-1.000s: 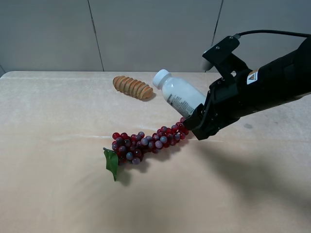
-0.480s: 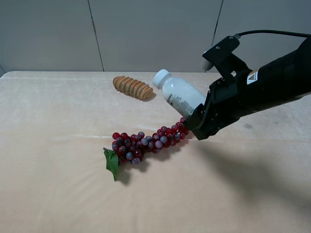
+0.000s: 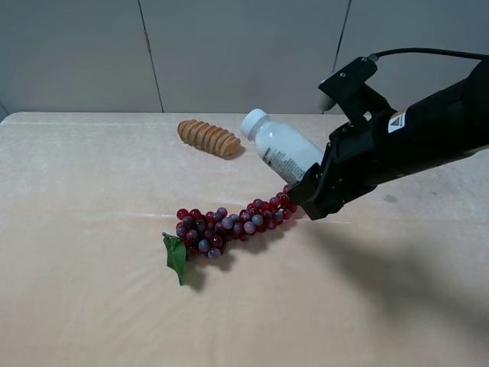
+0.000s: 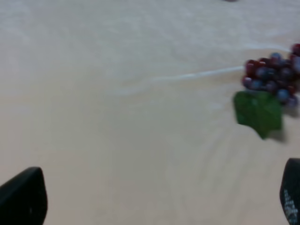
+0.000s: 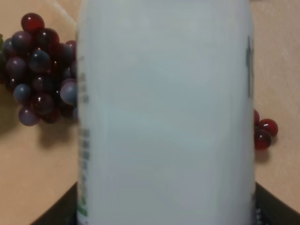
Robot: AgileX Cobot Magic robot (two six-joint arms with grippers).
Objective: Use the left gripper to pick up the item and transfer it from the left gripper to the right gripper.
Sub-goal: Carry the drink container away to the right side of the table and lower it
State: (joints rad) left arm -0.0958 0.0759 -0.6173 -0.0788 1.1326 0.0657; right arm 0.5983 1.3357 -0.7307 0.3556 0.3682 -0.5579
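Note:
The small white bottle [image 3: 281, 147] with a white screw cap is held tilted above the table, cap towards the back left. My right gripper [image 3: 313, 186], the black arm with the white-and-orange sticker, is shut on its lower end. In the right wrist view the bottle [image 5: 164, 112] fills the picture between the dark fingers [image 5: 55, 213]. My left gripper [image 4: 154, 206] is out of the exterior high view. In the left wrist view its two black fingertips [image 4: 21, 197] stand wide apart with nothing between them, above bare tabletop.
A red-purple grape bunch [image 3: 229, 224] with a green leaf [image 3: 176, 258] lies just below the held bottle; it also shows in the left wrist view [image 4: 274, 77] and the right wrist view [image 5: 42, 70]. A ribbed tan bread roll [image 3: 208, 138] lies at the back.

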